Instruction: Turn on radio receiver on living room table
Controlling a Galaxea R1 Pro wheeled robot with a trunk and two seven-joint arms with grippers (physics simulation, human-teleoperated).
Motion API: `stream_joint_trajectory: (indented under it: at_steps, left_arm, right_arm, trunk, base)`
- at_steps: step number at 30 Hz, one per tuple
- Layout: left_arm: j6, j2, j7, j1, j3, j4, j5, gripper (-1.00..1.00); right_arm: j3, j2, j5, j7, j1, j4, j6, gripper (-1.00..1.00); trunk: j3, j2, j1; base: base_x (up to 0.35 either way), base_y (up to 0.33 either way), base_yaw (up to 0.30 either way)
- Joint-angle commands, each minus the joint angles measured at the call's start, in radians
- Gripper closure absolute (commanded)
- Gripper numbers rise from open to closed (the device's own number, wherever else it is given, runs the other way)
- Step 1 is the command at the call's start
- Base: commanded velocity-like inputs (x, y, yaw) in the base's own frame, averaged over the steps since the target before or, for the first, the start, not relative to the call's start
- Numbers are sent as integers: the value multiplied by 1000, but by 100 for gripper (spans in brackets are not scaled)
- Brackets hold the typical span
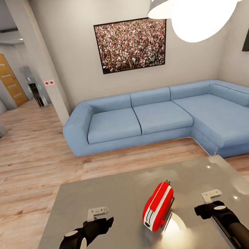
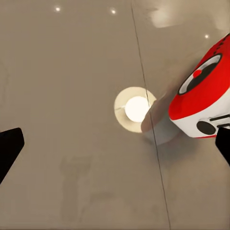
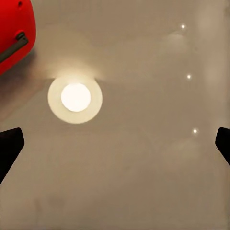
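While the robot stands at the near edge of the table, the head view has the radio lying on the glossy top between the two arms, with the blue sofa and the crowd photo beyond and the white lamp overhead. Left gripper and right gripper both hover above the table, each well clear of the radio, nothing in either.

Over to the left wrist view: fingers spread wide at the edges, empty, and the radio sits off to one side, its round dial showing, beside the lamp's reflection.

Right wrist view now: fingers parted too, bare tabletop between them, the radio just peeking in at a corner.

My read: this is the approach, no contact yet. Next, one arm needs to swing inward and bring a fingertip onto the radio's face, gently enough not to shove it across that slick surface.
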Motion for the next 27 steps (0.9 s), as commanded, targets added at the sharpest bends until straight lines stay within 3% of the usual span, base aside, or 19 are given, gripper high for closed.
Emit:
stream_joint_trajectory:
  at_steps: [1, 8, 14, 20, 27]
  left_arm:
    - [0, 0, 0, 0, 0, 1, 0, -100]
    - [-10, -2, -11, 0, -9, 7, 3, -100]
    - [-14, -2, -12, 0, -86, 12, 6, -100]
    - [-14, -2, -13, 0, -97, 15, 11, -100]
    - [-15, 0, -13, 0, -99, 16, 13, -100]
  right_arm:
    - [0, 0, 0, -1, 0, 1, 0, -100]
    - [0, 0, 1, 1, 0, 8, -2, -100]
    - [0, -1, 1, 3, -1, -2, -5, -100]
    - [3, -5, 4, 3, 0, -24, -12, -100]
    - [9, -16, 2, 22, 0, -138, -13, -100]
  trunk:
    - [-2, 0, 0]
    - [-13, 0, 0]
    - [-23, 0, 0]
    - [-33, 0, 0]
    - [-45, 0, 0]
  base:
    - [0, 0, 0]
    - [0, 0, 0]
    - [0, 0, 0]
    - [0, 0, 0]
    - [0, 0, 0]
